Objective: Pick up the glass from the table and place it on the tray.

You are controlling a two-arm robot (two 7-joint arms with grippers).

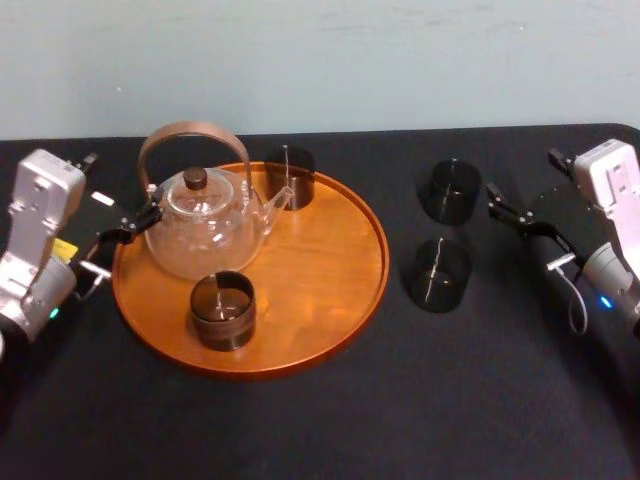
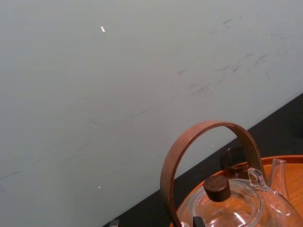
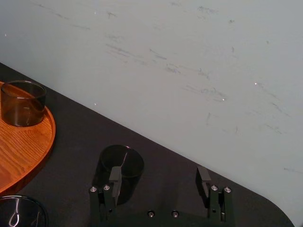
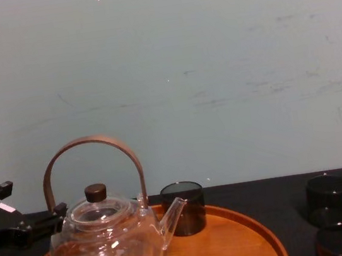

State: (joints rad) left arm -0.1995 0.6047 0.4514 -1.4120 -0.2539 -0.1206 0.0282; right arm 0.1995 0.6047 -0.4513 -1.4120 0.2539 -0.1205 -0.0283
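Head view: two dark glasses stood on the table (image 1: 450,400), right of the tray (image 1: 340,290) and apart from it, the far glass (image 1: 450,190) and near glass (image 1: 440,275) close together. The right gripper (image 1: 500,206) hung beside the far glass; the left gripper (image 1: 128,238) sat by the teapot (image 1: 200,235).
Left wrist view: jaws spread.
Right wrist view: jaws spread, far glass just ahead, untouched.
Chest view: a back glass (image 4: 183,208) stood on the tray by the teapot.
Risk, judged: the approach could knock the near glass; smooth walls could slip.
Writing: yellow sticker (image 1: 65,248) on the left arm, unreadable.

Head: we look down on tray (image 1: 330,270) | chest: low, level, near | wrists: close, wallward | head, chest share teapot (image 4: 104,239).
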